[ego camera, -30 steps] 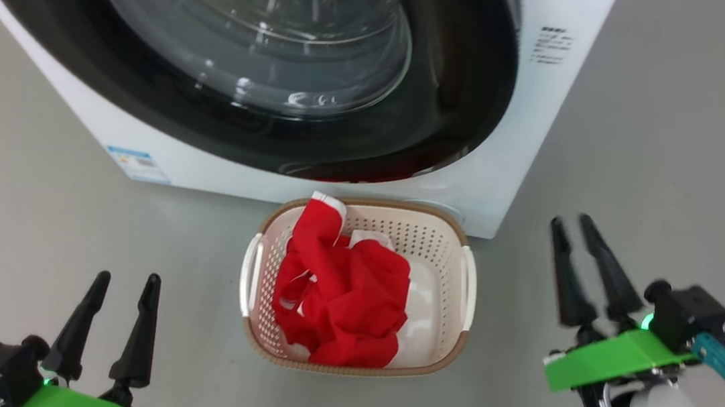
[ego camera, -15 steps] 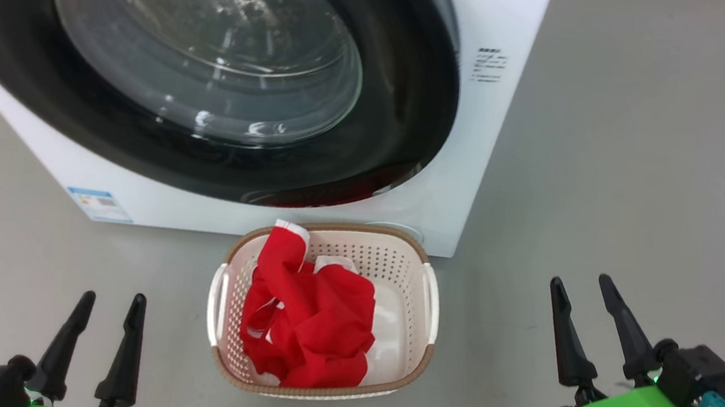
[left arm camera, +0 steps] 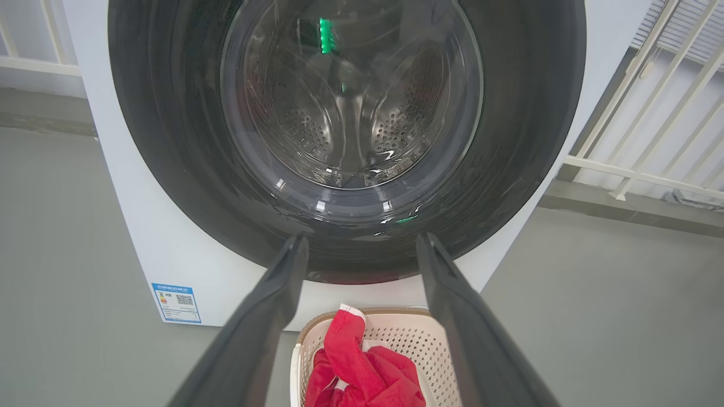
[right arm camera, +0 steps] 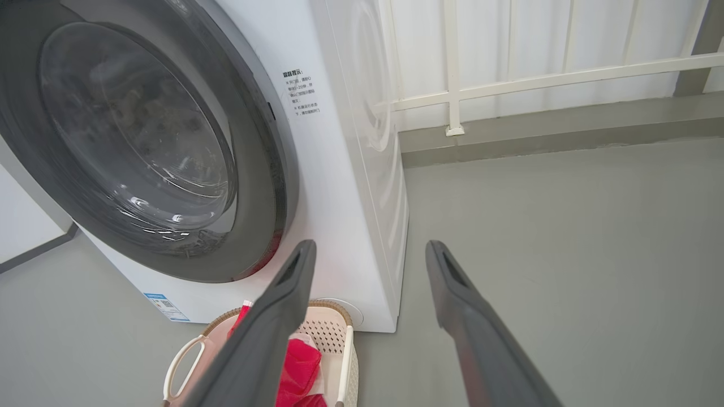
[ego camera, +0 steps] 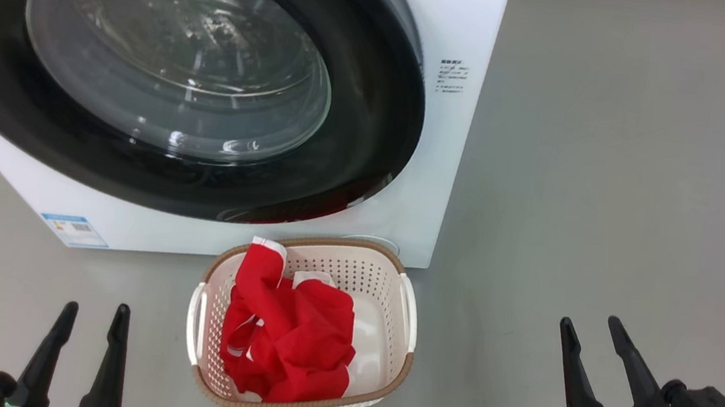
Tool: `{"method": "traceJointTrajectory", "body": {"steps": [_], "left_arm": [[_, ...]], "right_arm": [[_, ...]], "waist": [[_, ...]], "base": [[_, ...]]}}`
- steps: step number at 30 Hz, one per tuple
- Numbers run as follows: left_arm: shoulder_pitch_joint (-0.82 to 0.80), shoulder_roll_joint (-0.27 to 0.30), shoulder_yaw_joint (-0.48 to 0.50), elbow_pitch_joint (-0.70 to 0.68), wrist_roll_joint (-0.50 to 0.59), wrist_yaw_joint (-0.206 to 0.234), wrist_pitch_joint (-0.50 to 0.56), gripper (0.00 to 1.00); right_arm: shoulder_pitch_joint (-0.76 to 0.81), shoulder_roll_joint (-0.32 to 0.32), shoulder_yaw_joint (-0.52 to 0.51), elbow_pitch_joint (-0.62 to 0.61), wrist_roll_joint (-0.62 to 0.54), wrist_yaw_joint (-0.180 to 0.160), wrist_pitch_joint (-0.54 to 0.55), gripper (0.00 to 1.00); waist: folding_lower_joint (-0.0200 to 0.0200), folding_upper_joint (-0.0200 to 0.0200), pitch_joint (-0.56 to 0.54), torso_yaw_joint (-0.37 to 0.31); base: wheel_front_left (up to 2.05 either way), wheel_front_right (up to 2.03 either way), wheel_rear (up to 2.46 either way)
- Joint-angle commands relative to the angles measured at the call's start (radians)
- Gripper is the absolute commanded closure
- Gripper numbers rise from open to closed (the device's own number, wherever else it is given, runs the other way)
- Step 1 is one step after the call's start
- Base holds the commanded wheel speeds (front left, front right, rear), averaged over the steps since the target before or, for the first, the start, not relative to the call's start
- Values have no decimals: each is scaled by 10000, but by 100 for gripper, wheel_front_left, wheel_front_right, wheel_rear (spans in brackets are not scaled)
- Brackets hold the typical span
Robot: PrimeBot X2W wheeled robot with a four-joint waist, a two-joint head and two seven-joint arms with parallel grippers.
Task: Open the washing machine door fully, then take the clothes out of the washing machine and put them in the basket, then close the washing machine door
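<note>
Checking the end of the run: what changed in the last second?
The right gripper spread its fingers from about half open to wide open; it holds nothing. The head camera itself shifted, so the scene's slide across that view is no move of the things. Unchanged: the washing machine door shut, the clothes in the basket, the left gripper open and empty.

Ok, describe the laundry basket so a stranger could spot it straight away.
Find the big white washing machine with its round black-rimmed door. On the grey floor right before it sits a small cream perforated basket, brown-rimmed, holding red clothes.
</note>
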Motion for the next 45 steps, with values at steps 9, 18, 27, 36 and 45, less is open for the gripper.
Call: {"method": "traceJointTrajectory", "body": {"steps": [9,18,27,36,45], "left_arm": [[235,184,429,-442,294,-54,-78,0],[378,143,406,-499,351,-54,-78,0],[346,160,361,-557,296,-54,-78,0],[363,192,305,-527,151,-54,-78,0],[576,-455,-270,421,143,15,80,100]], "right_arm": [[619,-29,-86,-340,142,-11,-57,0],[826,-29,-153,-306,150,-11,-57,0],[801,-29,-145,-325,179,-11,-57,0],[770,-29,-99,-318,192,-11,-57,0],[1001,245,-297,644,228,0,14,100]], "waist": [[0,0,-300,-225],[0,0,-446,-298],[0,0,-443,-262],[0,0,-479,-236],[0,0,-500,-222]], "base": [[0,0,0],[0,0,0],[0,0,0],[0,0,0],[0,0,0]]}}
